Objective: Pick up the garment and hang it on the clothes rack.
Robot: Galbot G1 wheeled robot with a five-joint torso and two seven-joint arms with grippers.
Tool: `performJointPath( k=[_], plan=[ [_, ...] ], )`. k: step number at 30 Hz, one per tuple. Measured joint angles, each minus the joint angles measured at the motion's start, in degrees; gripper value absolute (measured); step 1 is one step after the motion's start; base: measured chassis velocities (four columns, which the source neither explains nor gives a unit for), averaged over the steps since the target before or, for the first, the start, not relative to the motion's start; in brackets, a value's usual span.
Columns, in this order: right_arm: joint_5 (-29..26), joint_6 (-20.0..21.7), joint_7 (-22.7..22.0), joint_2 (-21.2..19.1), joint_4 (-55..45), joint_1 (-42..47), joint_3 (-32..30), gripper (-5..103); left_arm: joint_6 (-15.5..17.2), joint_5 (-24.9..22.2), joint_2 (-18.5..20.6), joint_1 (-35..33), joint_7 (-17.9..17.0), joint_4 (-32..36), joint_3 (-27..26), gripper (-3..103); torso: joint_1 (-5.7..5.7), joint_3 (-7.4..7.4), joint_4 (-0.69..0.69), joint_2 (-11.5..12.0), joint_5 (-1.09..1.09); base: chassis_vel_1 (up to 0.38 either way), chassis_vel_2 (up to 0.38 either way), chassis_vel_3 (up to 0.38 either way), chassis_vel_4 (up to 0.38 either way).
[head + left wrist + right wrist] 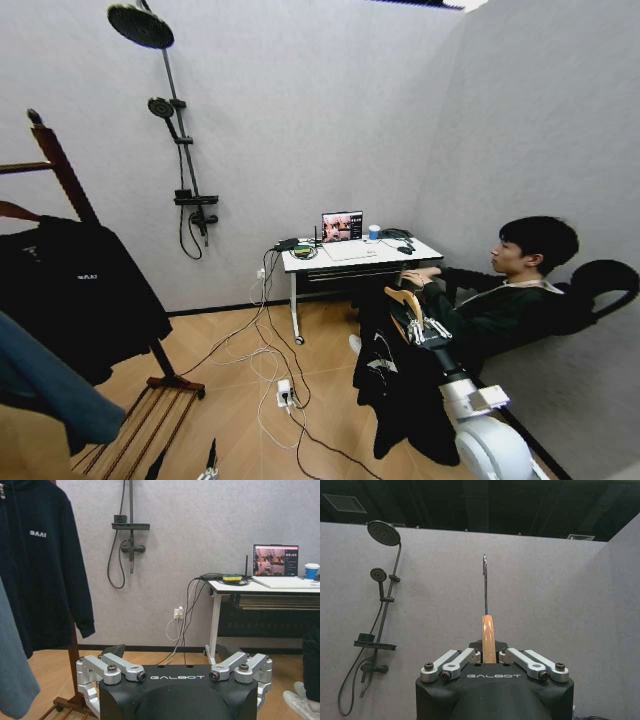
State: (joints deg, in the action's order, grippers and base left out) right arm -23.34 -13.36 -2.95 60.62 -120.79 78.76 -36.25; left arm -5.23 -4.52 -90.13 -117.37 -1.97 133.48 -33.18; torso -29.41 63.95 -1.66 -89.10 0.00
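My right gripper (pixel 408 318) is shut on the neck of a light wooden hanger (pixel 488 635), whose metal hook (pixel 484 580) points straight up in the right wrist view. The garment (pixel 400 395), black and limp, hangs from that hanger at the right of the head view, its hem near the floor. The clothes rack (pixel 62 172) stands at the far left, dark red-brown, with a slatted bottom shelf (pixel 150 420). My left gripper (pixel 184 465) is low in front of the rack, open and holding nothing, its fingers (pixel 107 669) spread wide.
A black hoodie (pixel 75 290) and a blue jacket (pixel 40 395) hang on the rack. A black shower pole (pixel 180 140) is fixed to the back wall. A white desk (pixel 360 258) with a laptop stands behind the garment. Cables and a power strip (pixel 283 392) lie on the wooden floor.
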Motion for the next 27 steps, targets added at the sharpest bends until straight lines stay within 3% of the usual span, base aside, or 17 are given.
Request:
performJointPath(
  k=[27],
  plan=[
    [-4.8,0.4,0.1,-3.1,-1.4,-0.2,-1.9,10,0.0,0.0,0.0,0.0,0.0,0.0,0.0,100,0.0,0.0,0.0,0.0,0.0,0.097,0.091,0.103,0.094]
  ],
)
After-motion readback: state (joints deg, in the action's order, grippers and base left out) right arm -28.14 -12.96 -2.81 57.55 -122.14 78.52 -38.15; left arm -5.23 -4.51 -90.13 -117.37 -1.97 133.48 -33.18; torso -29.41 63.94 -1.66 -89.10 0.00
